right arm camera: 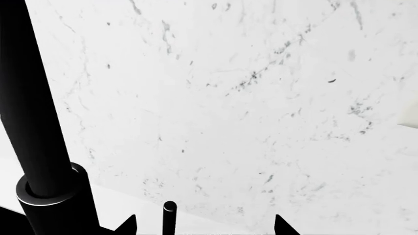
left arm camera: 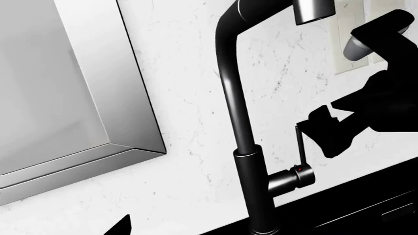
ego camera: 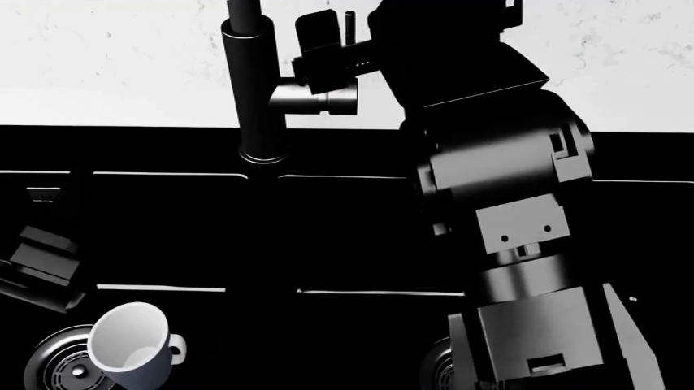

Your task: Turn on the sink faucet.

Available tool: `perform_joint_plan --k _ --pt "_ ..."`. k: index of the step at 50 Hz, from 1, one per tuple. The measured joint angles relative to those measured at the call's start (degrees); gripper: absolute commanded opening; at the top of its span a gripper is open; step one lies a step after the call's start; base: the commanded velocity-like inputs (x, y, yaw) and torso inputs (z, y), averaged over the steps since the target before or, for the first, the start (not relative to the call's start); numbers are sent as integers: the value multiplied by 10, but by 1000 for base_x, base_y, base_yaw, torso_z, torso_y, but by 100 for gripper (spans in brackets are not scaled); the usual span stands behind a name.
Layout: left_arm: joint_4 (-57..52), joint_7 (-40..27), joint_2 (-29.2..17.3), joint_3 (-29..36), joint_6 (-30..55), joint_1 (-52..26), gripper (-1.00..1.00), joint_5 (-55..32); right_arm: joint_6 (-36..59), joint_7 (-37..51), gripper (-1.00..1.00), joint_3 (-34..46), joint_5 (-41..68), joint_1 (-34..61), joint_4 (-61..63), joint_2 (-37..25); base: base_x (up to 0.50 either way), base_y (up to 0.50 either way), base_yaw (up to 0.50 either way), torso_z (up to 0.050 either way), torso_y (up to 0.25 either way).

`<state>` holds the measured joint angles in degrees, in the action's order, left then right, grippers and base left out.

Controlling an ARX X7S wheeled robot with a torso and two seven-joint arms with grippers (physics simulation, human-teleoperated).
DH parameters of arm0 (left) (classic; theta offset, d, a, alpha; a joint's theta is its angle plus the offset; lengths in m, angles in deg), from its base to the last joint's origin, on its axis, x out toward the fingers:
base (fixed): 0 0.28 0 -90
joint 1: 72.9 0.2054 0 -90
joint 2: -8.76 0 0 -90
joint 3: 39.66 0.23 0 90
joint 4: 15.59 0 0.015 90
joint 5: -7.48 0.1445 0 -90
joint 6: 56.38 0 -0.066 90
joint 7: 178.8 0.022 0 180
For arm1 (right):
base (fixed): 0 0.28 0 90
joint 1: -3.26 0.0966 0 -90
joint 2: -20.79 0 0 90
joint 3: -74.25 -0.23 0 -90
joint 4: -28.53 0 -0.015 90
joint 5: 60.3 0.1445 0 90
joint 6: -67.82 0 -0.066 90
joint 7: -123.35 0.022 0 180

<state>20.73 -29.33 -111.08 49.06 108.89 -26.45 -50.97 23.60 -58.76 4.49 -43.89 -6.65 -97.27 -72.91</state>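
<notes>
The sink faucet stands at the back edge of the sink, against the white marbled wall. Its thick black column carries a thinner pipe that arches over at the top, and a short grey side stub with 1 small red dot points away from the column. A thin black lever rod rises upright from that stub.

The right gripper is raised to the height of this rod, and its arm fills the right of the head view. In the right wrist view the rod's rounded tip stands between the 2 finger tips, which are spread apart with clear gaps on both sides, so the fingers are open and not gripping anything. They appear placed this way so that they straddle the rod and can push or close on it to swing the lever; the faucet looks not yet turned on, since no water shows at the spout.

The left arm hangs low at the left over the basin. Only a small dark tip shows in its own view, so I cannot tell how its fingers stand.

A white mug lies tilted in the left basin, just beside 1 round drain.
</notes>
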Motion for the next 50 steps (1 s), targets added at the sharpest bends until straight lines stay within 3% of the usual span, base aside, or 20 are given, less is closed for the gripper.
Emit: perform_joint_plan --k 19,39,50 --pt "5 13 -13 13 -28 3 100 -3 -92 -13 100 43 0 50 -171 23 0 0 0 0 0" --pt "10 28 -24 25 -50 5 100 -5 -202 5 100 303 240 112 -342 35 0 0 0 0 0" --pt "10 39 -32 35 -68 7 100 5 -229 9 100 390 325 133 -369 36 0 0 0 12 -70"
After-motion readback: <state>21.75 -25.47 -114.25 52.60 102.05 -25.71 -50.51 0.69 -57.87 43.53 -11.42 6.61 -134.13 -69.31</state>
